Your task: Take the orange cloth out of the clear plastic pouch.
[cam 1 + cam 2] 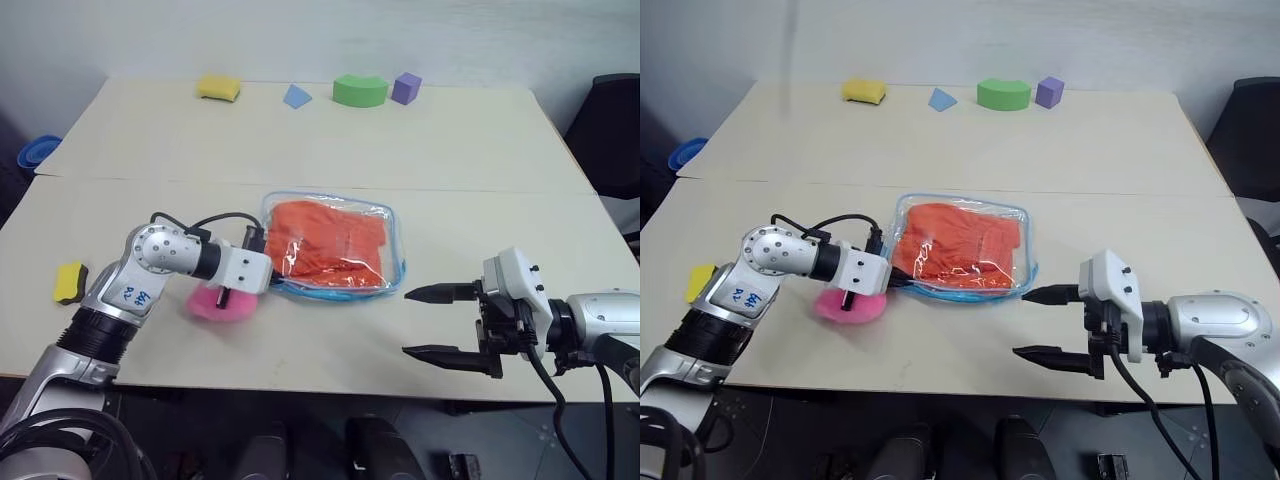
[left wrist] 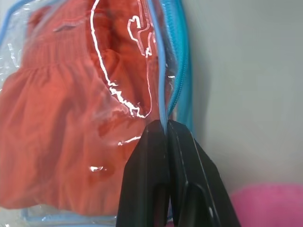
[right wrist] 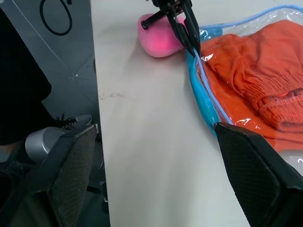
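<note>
1. Orange cloth (image 1: 330, 243) lies inside the clear plastic pouch (image 1: 392, 222), mid-surface.
2. Left gripper (image 2: 165, 126) jaws clenched on the pouch's blue zipper edge; right gripper (image 1: 440, 322) jaws released, nearby.
3. Opening step; next likely needs spreading the mouth.

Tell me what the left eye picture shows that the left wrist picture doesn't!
The left eye view takes in the whole table, with a yellow sponge, a blue triangle, a green block, a purple cube and the open right pincer. The left wrist view shows up close the left pincer pinching the pouch's blue edge. Both show the orange cloth inside the pouch and the pink plush.
</note>
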`<state>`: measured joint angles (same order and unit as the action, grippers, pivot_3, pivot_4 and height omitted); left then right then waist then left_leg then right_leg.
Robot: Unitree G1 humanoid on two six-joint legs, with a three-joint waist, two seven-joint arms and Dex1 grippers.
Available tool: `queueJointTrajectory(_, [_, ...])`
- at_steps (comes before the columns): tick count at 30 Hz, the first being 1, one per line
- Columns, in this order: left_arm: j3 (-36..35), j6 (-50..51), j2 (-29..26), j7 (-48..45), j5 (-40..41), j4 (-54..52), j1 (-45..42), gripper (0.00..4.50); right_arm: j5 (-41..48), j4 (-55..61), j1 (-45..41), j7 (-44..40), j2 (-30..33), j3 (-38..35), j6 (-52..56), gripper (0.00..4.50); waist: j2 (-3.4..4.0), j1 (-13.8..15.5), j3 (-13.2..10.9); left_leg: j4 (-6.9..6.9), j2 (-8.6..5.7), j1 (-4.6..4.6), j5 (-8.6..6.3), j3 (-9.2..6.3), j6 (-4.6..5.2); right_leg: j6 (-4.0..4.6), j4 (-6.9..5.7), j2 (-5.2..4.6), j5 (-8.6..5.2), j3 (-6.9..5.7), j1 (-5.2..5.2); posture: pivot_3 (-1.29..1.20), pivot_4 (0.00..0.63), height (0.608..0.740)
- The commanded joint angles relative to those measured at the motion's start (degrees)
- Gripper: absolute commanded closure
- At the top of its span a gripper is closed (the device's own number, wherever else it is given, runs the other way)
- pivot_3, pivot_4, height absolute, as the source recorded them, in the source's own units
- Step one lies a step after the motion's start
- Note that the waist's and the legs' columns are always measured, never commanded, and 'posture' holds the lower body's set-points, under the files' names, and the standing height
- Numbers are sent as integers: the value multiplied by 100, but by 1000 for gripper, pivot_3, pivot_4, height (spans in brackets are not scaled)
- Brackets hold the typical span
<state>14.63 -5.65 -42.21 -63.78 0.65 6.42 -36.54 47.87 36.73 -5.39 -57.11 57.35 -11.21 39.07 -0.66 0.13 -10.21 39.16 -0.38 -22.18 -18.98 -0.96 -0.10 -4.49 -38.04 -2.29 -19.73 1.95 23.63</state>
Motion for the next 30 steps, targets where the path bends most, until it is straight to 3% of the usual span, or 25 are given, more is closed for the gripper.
queueJointTrajectory(1, [-665, 1687, 597, 655, 1006, -813, 37, 4472, -611, 94, -22, 97, -72, 314, -398, 408, -3, 12, 0, 4, 0, -2, 0, -1, 0, 0, -5, 0, 0, -1, 0, 0, 150, 740])
queueJointTrajectory(3, [-796, 2327, 810, 879, 1201, -1185, 109, 4472, -1339, -94, -224, 504, -349, 783, -743, 408, -11, 20, 3, 7, 0, -6, 0, -7, -1, -1, -7, -2, 1, -5, 0, 0, 150, 740])
queueJointTrajectory(5, [-775, 2659, 958, 1100, 1213, -1493, 218, 4500, -2031, -247, -403, 660, -522, 1273, -1121, 812, -15, -13, 6, 7, 0, -2, 4, -5, -8, -2, -7, 0, 1, -2, 0, 0, 150, 740])
queueJointTrajectory(11, [-596, 2900, 1079, 1308, 1058, -1854, 359, 4500, -3299, -874, -1222, 1229, -1443, 2256, -1696, 2753, -13, -36, 6, 3, 0, 4, 16, 0, -29, -1, -19, 6, 1, 8, 10, 0, 150, 740])
queueJointTrajectory(15, [-536, 2855, 1014, 1306, 980, -1848, 310, 4500, -3804, -1365, -1759, 1425, -2034, 2672, -1917, 2753, -13, -31, 7, 3, -2, 4, 17, -2, -31, -1, -20, 4, 1, 6, 11, 0, 150, 740])
queueJointTrajectory(24, [-499, 2884, 999, 1297, 1014, -1930, 321, 4500, -5470, -2835, -2383, 1850, -2289, 3205, -3256, 2753, -13, -35, 6, 2, -4, 1, 17, -2, -31, -1, -32, 2, 1, 3, 13, 0, 150, 740])
queueJointTrajectory(30, [-523, 2888, 1023, 1335, 1020, -1907, 265, 4500, -5863, -3218, -2398, 1745, -2288, 3200, -3845, 817, -13, -38, 7, 2, -4, 1, 17, -1, -31, -1, -41, 2, 1, 3, 13, 0, 150, 740])
